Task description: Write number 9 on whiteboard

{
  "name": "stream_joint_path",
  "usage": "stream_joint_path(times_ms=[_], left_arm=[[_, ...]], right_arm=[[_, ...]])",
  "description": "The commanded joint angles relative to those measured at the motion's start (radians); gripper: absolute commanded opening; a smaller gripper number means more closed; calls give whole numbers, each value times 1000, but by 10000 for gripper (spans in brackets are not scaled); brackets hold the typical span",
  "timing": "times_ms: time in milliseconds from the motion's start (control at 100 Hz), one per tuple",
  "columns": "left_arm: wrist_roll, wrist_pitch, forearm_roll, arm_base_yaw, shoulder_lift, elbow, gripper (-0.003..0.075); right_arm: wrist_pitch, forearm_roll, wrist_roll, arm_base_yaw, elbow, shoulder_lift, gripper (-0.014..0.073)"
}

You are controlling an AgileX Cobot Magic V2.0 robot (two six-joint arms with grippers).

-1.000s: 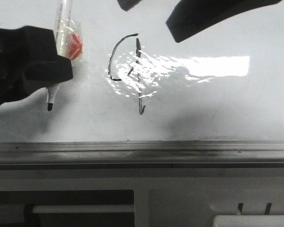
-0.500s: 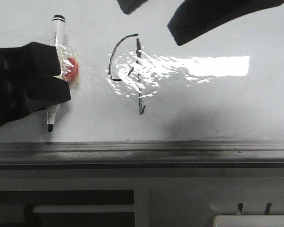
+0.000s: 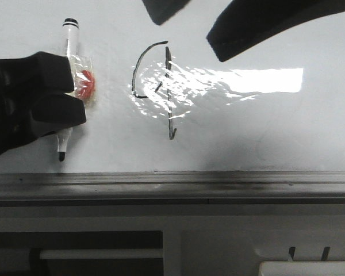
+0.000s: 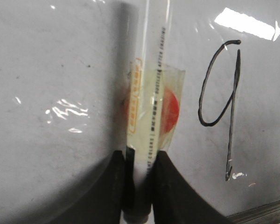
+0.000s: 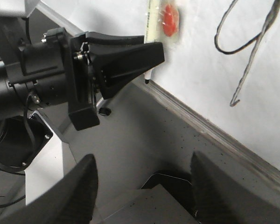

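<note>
The left hand (image 3: 57, 109), a black two-fingered gripper, is reaching in from the left side of the front view and clamping its fingers on a white marker pen with a black tip and a black-banded rear end (image 3: 70, 40). In the left wrist view the same hand (image 4: 139, 186) is pinching the pen's barrel (image 4: 151, 60) between its two dark fingers, with the pen lying along the board's surface. A clear plastic wrap with a round red label (image 3: 85, 85) is sitting around the barrel just beside the fingers. The pen's black tip (image 3: 61, 154) is pointing toward the near edge of the board.

The large glossy white whiteboard with a grey metal edge strip (image 3: 264, 132) is filling most of the front view and carrying a bright glare patch. The number 9, drawn in thin black marker strokes (image 3: 155, 86), is standing on the whiteboard to the right of the pen and apart from it: a curved arc and a straight stem ending in a small hook. In the left wrist view the arc is closing against the stem at the bottom.

The right hand (image 3: 218, 20), also black, is hovering over the far side of the whiteboard with its fingers spread wide, gripping nothing. In the right wrist view its two fingers (image 5: 79, 186) are standing well apart.
</note>
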Motion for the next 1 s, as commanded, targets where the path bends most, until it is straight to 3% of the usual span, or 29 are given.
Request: stream_joint_path(times_ms=[0,280,370,920,990], left_arm=[[-8,-30,11,-3,-12,-24,-1],[-15,-60,71,-3,-12,-24,257],[-15,-65,71,-3,-14,-24,304],[-83,-122,249,-7,-57,-24,309],[-35,-117,249,-7,-91,-24,309]], right_arm=[[-40,12,-10,0,-33,-24,379],[-29,12,-10,0,-33,-24,379],[-31,12,-10,0,-33,-24,379],[-42,-44,-10,0,-33,-26,378],[-56,-65,-10,0,-33,-42,328]])
